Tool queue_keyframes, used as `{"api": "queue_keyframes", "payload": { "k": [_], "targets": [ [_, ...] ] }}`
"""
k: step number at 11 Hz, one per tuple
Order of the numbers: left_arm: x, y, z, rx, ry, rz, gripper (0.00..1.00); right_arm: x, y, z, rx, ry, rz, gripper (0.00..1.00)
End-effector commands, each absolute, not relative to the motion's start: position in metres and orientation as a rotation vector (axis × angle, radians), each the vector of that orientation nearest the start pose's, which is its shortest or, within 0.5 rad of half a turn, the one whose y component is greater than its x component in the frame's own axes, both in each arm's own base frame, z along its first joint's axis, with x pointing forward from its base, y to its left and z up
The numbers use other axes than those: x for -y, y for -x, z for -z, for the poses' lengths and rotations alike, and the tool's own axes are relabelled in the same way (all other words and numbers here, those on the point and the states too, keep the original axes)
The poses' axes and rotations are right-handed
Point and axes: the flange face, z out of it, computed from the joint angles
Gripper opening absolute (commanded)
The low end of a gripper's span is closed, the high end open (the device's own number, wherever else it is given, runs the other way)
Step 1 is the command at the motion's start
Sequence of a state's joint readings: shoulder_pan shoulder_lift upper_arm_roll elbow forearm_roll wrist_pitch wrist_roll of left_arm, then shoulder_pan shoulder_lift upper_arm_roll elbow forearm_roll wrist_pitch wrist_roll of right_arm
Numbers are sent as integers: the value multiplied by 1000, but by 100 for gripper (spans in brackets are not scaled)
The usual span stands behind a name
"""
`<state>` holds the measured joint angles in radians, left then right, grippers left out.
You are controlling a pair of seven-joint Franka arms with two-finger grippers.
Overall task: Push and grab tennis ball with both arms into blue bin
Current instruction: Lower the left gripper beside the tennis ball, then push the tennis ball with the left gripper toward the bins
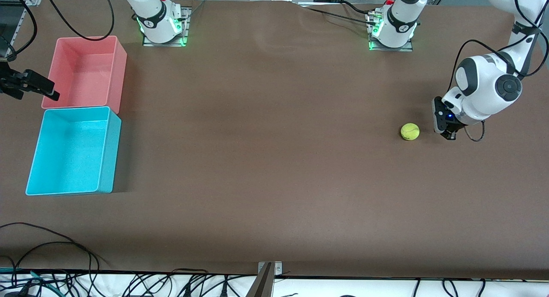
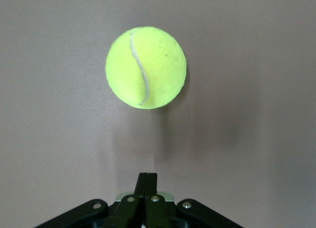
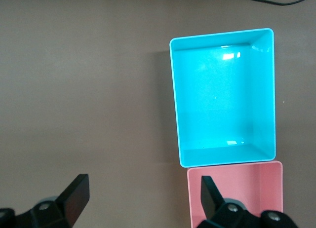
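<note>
The left pincer (image 1: 448, 135) is pressed shut and empty beside the tennis ball (image 1: 410, 131), set for pushing. The right pincer (image 1: 40, 88), spread wide and empty, is kept waiting near the blue bin (image 1: 107, 147).

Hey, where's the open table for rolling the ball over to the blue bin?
Bare table runs from the tennis ball to the blue bin. It is crowded only beside the ball, where the shut left gripper sits, and at the pink bin, touching the blue one.

I see bare brown table (image 1: 266, 130) all the way from the ball (image 1: 410, 131) at its 9 o'clock to the blue bin (image 1: 105, 151), with only the bin's tall wall and the pink bin (image 1: 120, 70) touching it at 12 o'clock as obstacles.
</note>
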<state>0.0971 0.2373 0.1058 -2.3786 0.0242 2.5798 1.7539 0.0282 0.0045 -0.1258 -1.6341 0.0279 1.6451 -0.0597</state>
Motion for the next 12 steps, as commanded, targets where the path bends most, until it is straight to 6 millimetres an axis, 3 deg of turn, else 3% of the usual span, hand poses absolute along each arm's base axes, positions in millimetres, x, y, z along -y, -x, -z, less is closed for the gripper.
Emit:
{"api": "queue_keyframes", "payload": {
  "k": [1, 3, 7, 8, 10, 12],
  "targets": [
    [-116, -492, -210, -2257, 2205, -64, 0, 52, -559, -605, -65, 3107, 14, 100],
    [-137, -487, -194, -2255, 2192, -57, 0, 52, -559, -605, -62, 3109, 14, 100],
    [-155, -481, -186, -2269, 2175, -54, 0, 52, -559, -605, -65, 3107, 14, 100],
    [-146, -484, -186, -2279, 2171, -39, 0, 52, -559, -605, -65, 3107, 14, 100],
    [-103, -487, -178, -2298, 2222, 41, 0, 52, -559, -605, -65, 3107, 14, 100],
    [-53, -497, -178, -2374, 2130, 109, 0, 51, -559, -605, -63, 3106, 12, 100]
  ]
}}
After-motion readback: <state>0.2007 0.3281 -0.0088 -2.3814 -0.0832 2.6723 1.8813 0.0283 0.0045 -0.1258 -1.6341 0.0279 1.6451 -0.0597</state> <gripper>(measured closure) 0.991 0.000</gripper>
